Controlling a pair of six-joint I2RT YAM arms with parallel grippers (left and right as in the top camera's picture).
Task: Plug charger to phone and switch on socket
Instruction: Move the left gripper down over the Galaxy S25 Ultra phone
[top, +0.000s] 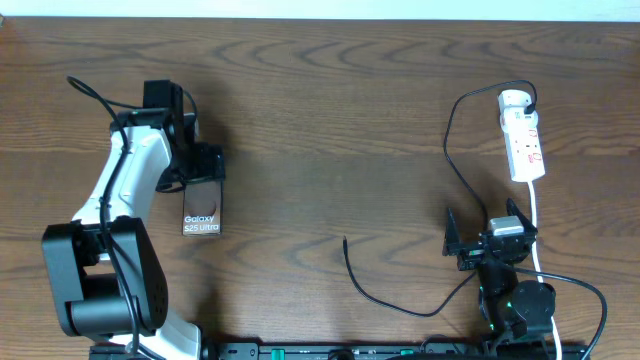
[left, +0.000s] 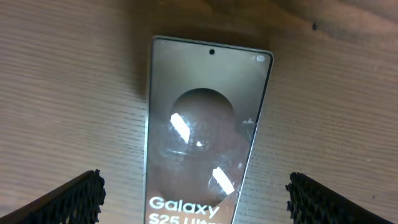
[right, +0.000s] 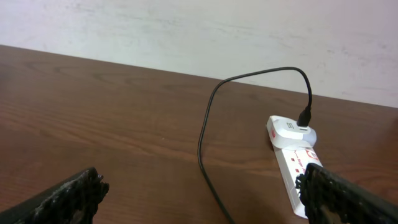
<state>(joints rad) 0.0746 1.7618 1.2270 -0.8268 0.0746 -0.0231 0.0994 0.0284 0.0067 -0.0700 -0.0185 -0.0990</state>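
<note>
Flat on the left half of the table (top: 330, 110) lies the phone (top: 203, 213). Its long axis runs far-to-near with a slight tilt, and the lettered end faces the robot's side. The overhead view hides its far end under the left gripper (left: 199, 204), whose jaws are spread wider than the phone and hold nothing. Bare wood lies open on both sides of the phone.

On the right, near the far edge, the socket (top: 523, 135) also runs far-to-near. The charger (top: 452, 150) is plugged into its rounded far end and loops left. Its loose tip rests mid-table, pointing away and well apart from the phone, and part of the cable passes out of sight by the right gripper (right: 205, 199). That gripper faces the socket, wide open and empty. The red switch marks are too small to read.
</note>
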